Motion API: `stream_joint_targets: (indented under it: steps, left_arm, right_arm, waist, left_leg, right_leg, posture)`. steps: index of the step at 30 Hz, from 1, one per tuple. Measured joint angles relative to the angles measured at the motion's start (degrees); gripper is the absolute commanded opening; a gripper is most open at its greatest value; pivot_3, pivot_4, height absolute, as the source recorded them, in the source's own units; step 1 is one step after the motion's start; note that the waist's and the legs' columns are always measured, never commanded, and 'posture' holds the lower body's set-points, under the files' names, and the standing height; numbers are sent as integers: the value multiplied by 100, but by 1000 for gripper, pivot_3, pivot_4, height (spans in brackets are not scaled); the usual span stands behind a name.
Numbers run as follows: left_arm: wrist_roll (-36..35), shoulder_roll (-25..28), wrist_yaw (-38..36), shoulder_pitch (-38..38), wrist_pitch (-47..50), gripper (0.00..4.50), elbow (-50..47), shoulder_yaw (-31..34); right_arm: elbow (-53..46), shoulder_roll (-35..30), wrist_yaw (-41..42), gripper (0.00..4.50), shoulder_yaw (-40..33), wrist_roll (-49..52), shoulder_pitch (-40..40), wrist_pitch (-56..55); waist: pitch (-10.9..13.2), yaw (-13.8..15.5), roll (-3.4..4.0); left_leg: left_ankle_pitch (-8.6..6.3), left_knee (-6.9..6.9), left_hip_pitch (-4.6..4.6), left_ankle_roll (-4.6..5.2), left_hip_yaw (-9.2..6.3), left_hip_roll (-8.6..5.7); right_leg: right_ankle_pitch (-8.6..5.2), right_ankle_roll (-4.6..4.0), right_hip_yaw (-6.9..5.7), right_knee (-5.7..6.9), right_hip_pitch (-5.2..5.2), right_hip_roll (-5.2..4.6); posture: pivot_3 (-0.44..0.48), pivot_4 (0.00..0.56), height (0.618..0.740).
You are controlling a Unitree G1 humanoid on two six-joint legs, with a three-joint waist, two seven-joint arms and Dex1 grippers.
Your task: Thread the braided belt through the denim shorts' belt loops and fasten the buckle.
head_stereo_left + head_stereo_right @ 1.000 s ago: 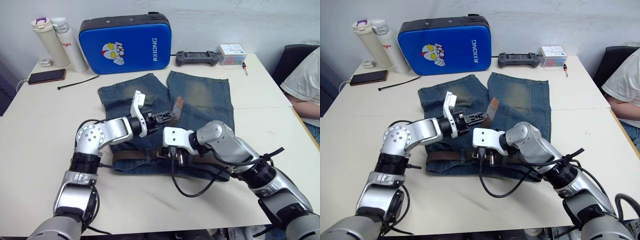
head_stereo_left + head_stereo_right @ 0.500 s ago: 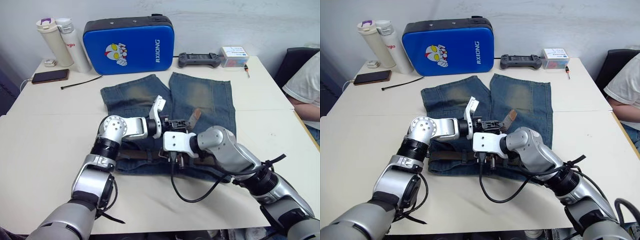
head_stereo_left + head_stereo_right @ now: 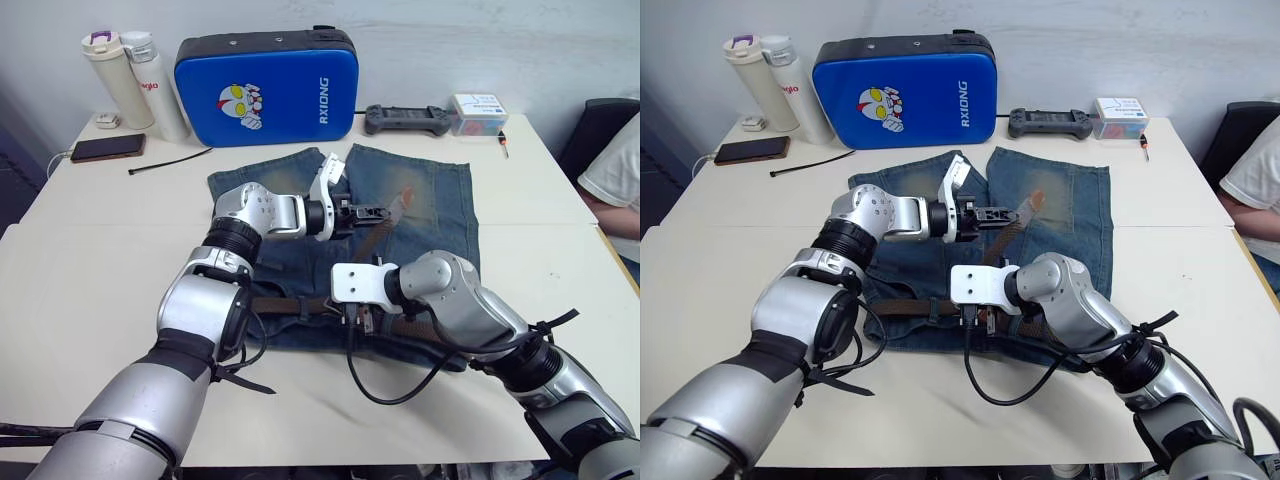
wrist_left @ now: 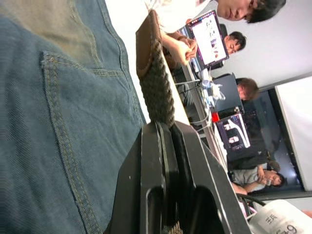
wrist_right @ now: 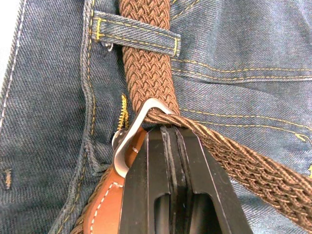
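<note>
on the pale counter, in the left eye view, the faded blue denim shorts are lying flat, waistband toward the robot, and the dark brown braided belt is running along that waistband. the left gripper is holding the belt's tan-tipped free end up over the shorts' legs, while the right gripper is pressing down at the front of the waistband.

in the left wrist view, its jaws are clamping together on the woven strap just below the leather tip.

in the right wrist view, the strap is passing under a narrow blue denim belt loop and through the silver metal buckle; the right jaws are closing on the belt right at that frame.

fastening looks to be the step in hand. next, the free end probably needs drawing taut while the buckle is being held steady.
</note>
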Motion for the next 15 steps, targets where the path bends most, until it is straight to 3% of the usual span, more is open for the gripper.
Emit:
stream_joint_targets:
  steps: [8, 15]
  left_arm:
    - [395, -37, -270, -150, 45, 0, 190, 221]
    - [239, 375, -255, 735, 1412, 0, -1858, 380]
  right_arm:
    - [186, 34, 25, 30, -17, -43, 2, -361]
    - [687, 337, 21, 30, -116, 7, -2, -928]
  waist:
    - [6, 20, 7]
    - [2, -106, 19]
  left_leg:
    - [0, 1, -4, 0, -4, -1]
    - [5, -13, 16, -8, -4, 4]
  right_leg:
    - [0, 0, -4, 0, -1, -1]
    - [0, -1, 2, 10, 6, 3]
  posture:
    - [0, 150, 740]
    - [0, 150, 740]
